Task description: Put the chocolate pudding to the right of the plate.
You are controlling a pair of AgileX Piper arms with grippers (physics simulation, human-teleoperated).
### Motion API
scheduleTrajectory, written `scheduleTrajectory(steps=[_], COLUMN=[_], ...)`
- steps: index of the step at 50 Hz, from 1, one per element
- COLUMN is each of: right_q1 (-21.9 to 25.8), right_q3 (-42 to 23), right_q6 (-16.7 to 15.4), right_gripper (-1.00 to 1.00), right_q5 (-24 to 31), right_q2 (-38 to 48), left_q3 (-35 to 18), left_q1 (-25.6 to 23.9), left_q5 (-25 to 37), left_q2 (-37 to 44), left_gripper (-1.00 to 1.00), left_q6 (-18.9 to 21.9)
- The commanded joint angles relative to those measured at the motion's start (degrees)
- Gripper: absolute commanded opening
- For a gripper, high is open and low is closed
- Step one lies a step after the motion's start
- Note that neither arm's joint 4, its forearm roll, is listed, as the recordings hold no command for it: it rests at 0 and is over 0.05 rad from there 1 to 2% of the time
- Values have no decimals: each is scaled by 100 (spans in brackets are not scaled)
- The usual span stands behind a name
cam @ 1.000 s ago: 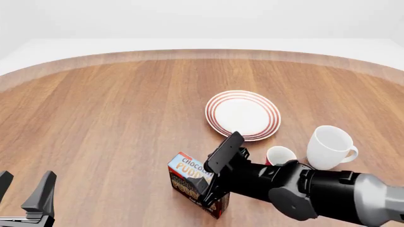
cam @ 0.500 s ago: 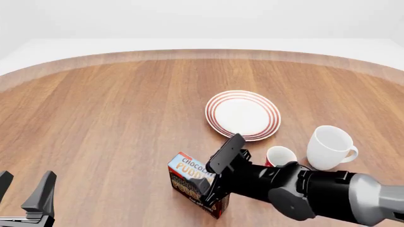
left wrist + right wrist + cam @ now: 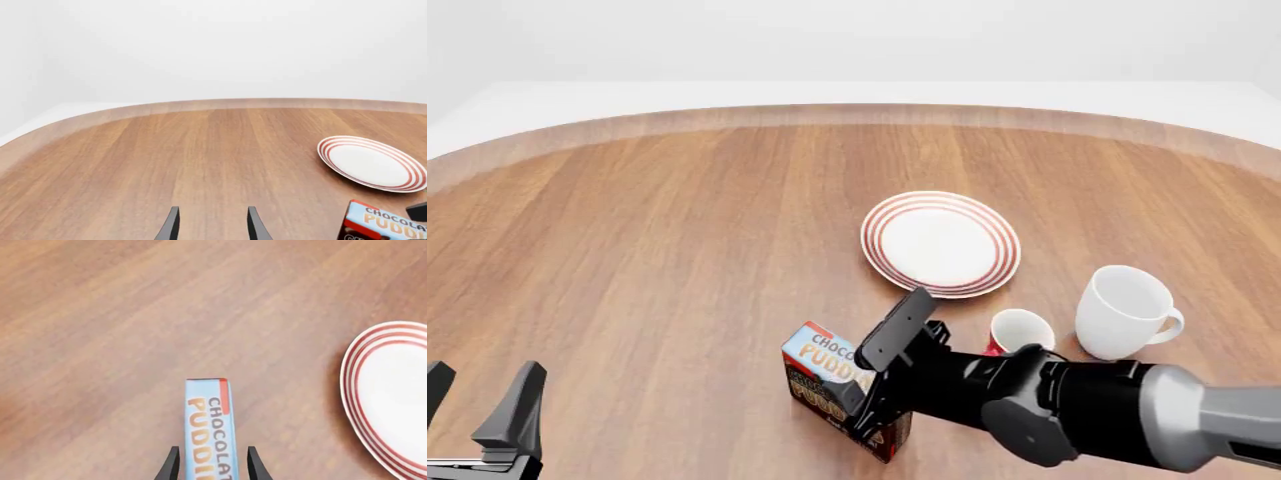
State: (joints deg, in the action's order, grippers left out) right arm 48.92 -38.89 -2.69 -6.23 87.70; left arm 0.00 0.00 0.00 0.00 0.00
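Bright, even, diffuse light fills all three rendered views. Shadows are faint and soft, with no glare. Everything is sharp, without edge distortion.

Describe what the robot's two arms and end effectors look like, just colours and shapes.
The right arm is chunky rounded black segments that turn light grey toward the base. Its right end effector has flat black rectangular fingers. The left end effector shows two dark tapered blade-like fingers above a pale grey body. No cables or markings are visible.

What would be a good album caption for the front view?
Right gripper straddles the chocolate pudding near the plate; left gripper waits open.
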Motion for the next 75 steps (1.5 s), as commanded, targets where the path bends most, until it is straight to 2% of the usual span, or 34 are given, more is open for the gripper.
scheduleTrajectory(steps=[1,32,33,45,50,54,57,60,61,63,64,67,69,72,75], right_q1=[-31,-25,-106,-57,-57,-164,-476,-548,-686,-816,-816,-1135,-1126,-1479,-1682], right_q3=[33,-34,22,-27,-84,-229,-471,-638,-816,-972,-973,-1482,-1718,-2091,-2568], right_q6=[37,113,22,56,-54,-297,-624,-689,-866,-967,-967,-1232,-1266,-1498,-1586], right_gripper=[100,100,-100,-100,-100,-100,-100,-100,-100,-100,-100,-100,-100,-100,-100], right_q5=[-87,-284,-342,-254,-101,293,705,890,1065,1210,1212,1545,1697,1916,2229], right_q2=[107,550,480,435,220,-303,-715,-829,-949,-1028,-1028,-1021,-925,-880,-719], left_q3=[0,0,0,0,0,0,0,0,0,0,0,0,0,0,0], left_q1=[0,0,0,0,0,0,0,0,0,0,0,0,0,0,0], left_q5=[0,0,0,0,0,0,0,0,0,0,0,0,0,0,0], left_q2=[0,0,0,0,0,0,0,0,0,0,0,0,0,0,0], left_gripper=[100,100,100,100,100,100,100,100,100,100,100,100,100,100,100], left_q6=[0,0,0,0,0,0,0,0,0,0,0,0,0,0,0])
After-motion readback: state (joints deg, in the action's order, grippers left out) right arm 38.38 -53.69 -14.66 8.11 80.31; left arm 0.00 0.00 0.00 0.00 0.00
